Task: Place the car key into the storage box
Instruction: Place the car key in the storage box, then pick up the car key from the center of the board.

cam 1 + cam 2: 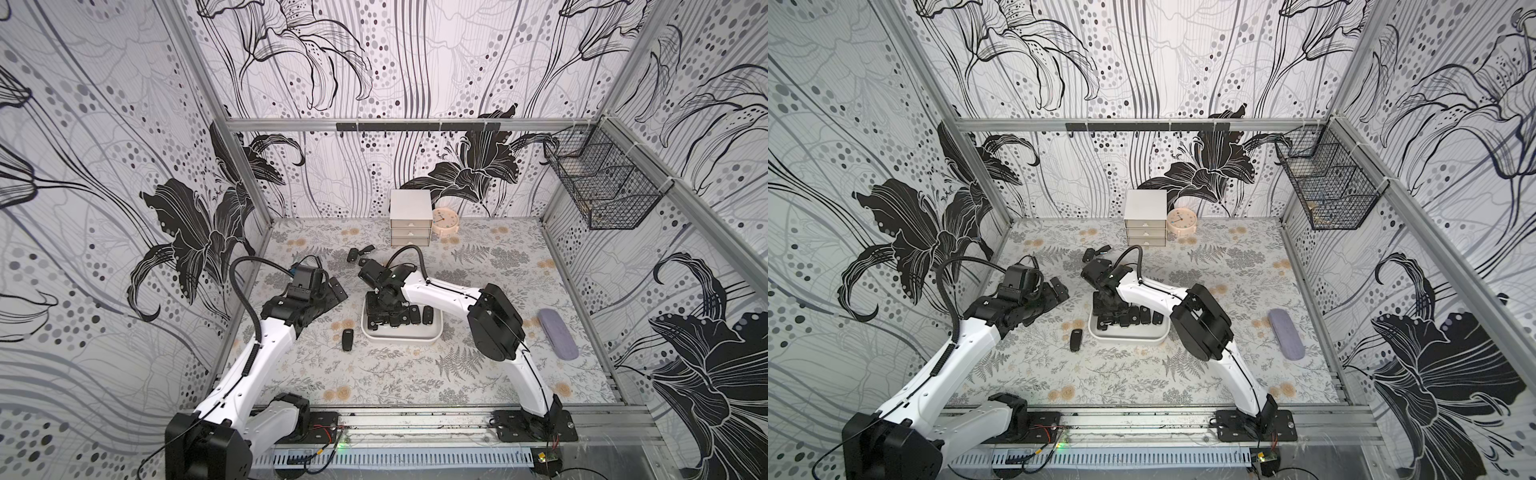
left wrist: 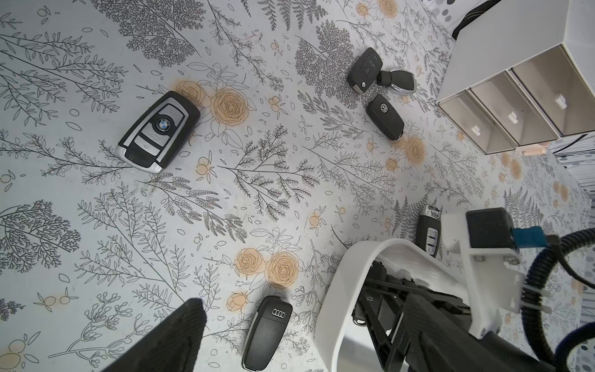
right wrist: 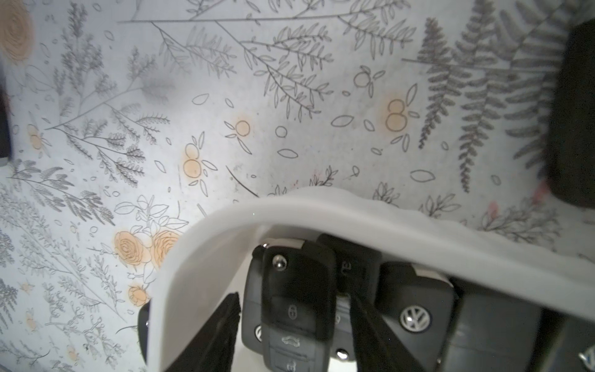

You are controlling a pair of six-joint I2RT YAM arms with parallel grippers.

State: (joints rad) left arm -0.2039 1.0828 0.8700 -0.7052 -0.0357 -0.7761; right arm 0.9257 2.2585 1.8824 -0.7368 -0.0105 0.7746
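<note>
right claw (image 3: 293, 302) hangs low over the left end of the storage box (image 3: 199, 257). its jaws stand apart with a gap showing on either side of the car key (image 3: 297, 283), so they grasp nothing. left claw (image 1: 334, 293) is spread wide and empty, hovering over the surface (image 1: 374, 374) left of the box.

where the key is: inside the box at its left end, button face up. it lies on top of another fob rather than on the box floor. more black fobs (image 1: 415, 315) lie in a row to its right. in both top views the claw hides this key.

handling, as a judgement:
- likely light, with a hard plastic shell that does not give
- smooth, rounded shell, so probably a little slippery under the pads
- not fragile, though the buttons are better left unpressed
- best hold is across the narrow width, on the two long side edges at mid-body, clear of the round release stud
- perched on another fob, it may rock or slide if nudged

looks: a black flip-type fob, oblong with softened corners. a small silver stud sits near one end. a darker button panel carries padlock and car-boot icons. no blade is showing.

one audi fob (image 1: 347, 340) lies loose on the surface just left of the box.
</note>
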